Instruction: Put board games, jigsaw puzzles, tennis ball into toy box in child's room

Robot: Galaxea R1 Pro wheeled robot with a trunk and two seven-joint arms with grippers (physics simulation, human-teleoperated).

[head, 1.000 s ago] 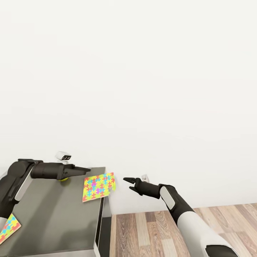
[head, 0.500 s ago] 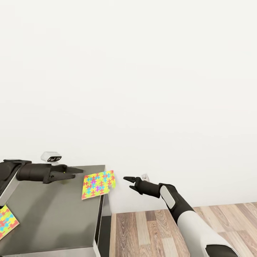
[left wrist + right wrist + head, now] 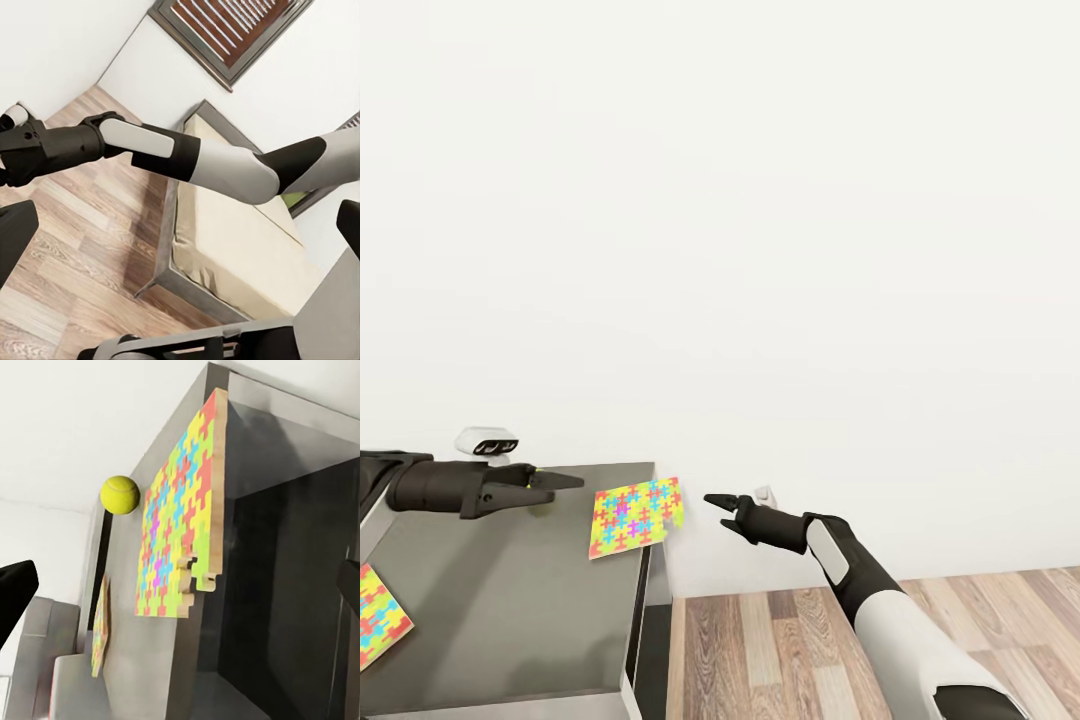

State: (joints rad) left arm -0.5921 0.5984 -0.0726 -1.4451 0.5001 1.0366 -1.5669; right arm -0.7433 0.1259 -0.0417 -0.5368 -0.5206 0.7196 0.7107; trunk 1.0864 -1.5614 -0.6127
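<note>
1. Table (image 3: 510,600) at the lower left of the head view: a smooth, dark grey, matte rectangular top with a paler edge and a black side panel.
2. Two jigsaw puzzles lie on it, each a thin flat square of interlocking yellow, pink, blue, green and orange pieces. The first puzzle (image 3: 636,516) sits at the table's far right corner, overhanging the edge; the right wrist view shows its pale wooden edge (image 3: 176,529). The second puzzle (image 3: 378,614) lies at the frame's left edge, cut off by it.
3. One tennis ball (image 3: 120,495), small, round, yellow-green and fuzzy-looking, rests on the table to the left of the first puzzle. In the head view only a sliver (image 3: 538,484) shows, behind the left gripper's fingers.
4. The left gripper (image 3: 560,481), black and tapered, hangs over the table's far edge near the ball, fingers spread apart and gripping nothing.
5. The right gripper (image 3: 714,501), off the table at centre frame, also has its fingers parted and empty.
6. One bed (image 3: 247,262), plain cream-beige with a dark frame, stands on the wood-plank floor (image 3: 810,650).
</note>
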